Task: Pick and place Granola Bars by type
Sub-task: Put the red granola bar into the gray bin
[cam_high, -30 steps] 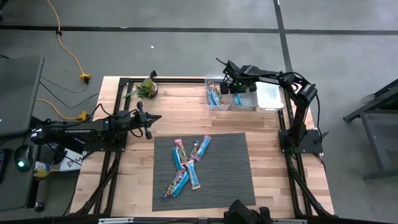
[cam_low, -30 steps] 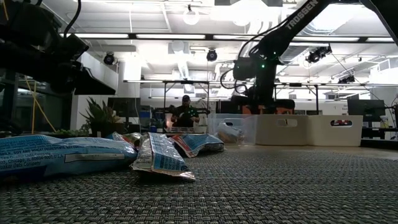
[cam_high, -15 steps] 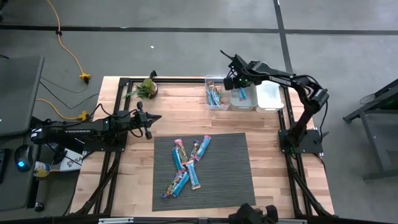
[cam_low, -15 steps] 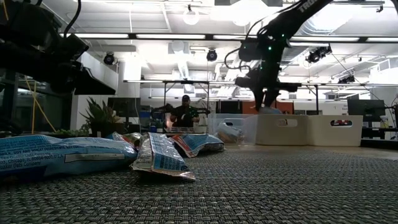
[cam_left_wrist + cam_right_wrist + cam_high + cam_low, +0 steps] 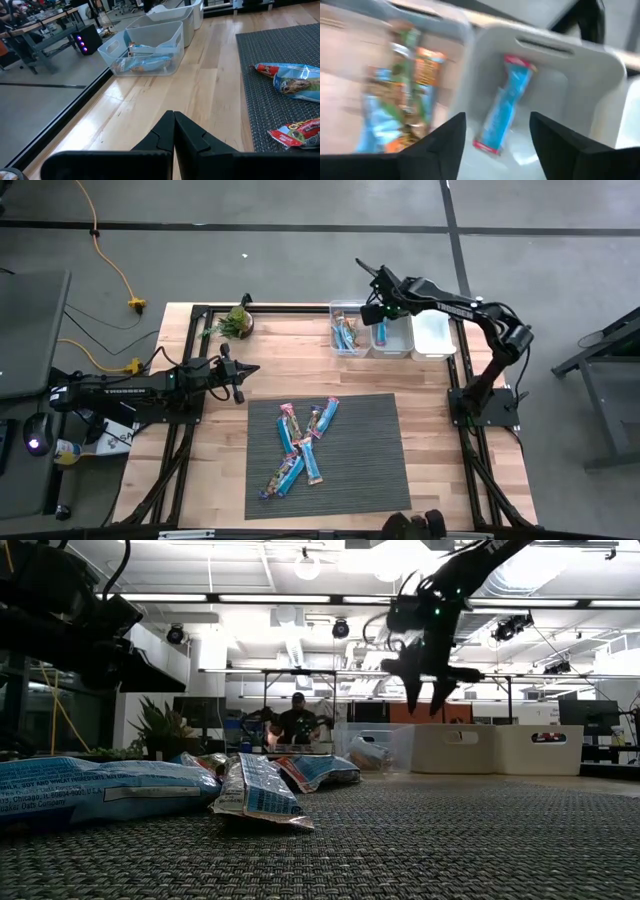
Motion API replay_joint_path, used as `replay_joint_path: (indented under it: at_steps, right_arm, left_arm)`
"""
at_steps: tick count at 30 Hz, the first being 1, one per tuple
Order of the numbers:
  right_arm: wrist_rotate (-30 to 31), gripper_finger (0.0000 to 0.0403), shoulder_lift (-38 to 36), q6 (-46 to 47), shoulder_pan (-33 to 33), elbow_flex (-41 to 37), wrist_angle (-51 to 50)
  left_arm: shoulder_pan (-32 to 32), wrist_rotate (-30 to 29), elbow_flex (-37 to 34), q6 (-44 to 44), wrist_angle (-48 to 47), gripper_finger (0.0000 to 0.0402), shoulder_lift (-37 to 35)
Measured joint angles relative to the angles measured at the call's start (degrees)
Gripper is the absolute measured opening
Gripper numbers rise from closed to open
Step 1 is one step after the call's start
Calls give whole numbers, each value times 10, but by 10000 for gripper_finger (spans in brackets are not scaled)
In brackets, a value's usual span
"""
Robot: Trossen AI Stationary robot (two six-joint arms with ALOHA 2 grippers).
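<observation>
Mat pile: nearest to us, the unsorted granola bars (image 5: 301,445) lie heaped on the dark woven mat (image 5: 370,470), several crossing and overlapping, mostly light blue with some pink-ended and tan ones
Left gripper (image 5: 243,370): parked over bare wood just beside the mat's far-left corner, jaws clenched on nothing, as the left wrist view shows
Clear bin (image 5: 346,332): at the table's far edge we see a few bars already inside, blue and orange-green
Middle white bin (image 5: 400,345): one blue bar with red ends (image 5: 501,109) lies in it alone
Right gripper (image 5: 377,308): above the clear and middle bins, jaws released and empty; the blue bar sits directly below between the fingers in its wrist view
Third bin (image 5: 435,335): we see nothing in it
Risk: we judge that the crossed bars on the mat could be grasped two at once, or one dragged along, which would mix types in a bin; shiny wrappers may also slip
</observation>
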Motion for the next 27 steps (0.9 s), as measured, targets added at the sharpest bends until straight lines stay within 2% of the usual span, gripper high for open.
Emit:
replay_joint_path:
  at_steps: [6, 9, 12, 20, 27]
  right_arm:
    - [-61, 217, -79, -106, 35, 0, 92]
    - [-105, 216, -120, -168, 72, 0, 148]
    - [-117, 218, -147, -217, 117, 0, 191]
    - [-60, 218, -147, -307, 219, 45, 240]
    - [-28, 217, -88, -398, 266, 144, 153]
  left_arm:
    - [0, 0, 0, 0, 0, 1, 0]
    - [0, 0, 0, 0, 0, 1, 0]
    - [0, 0, 0, 0, 0, 1, 0]
    - [0, 0, 0, 0, 0, 1, 0]
    - [0, 0, 0, 0, 0, 1, 0]
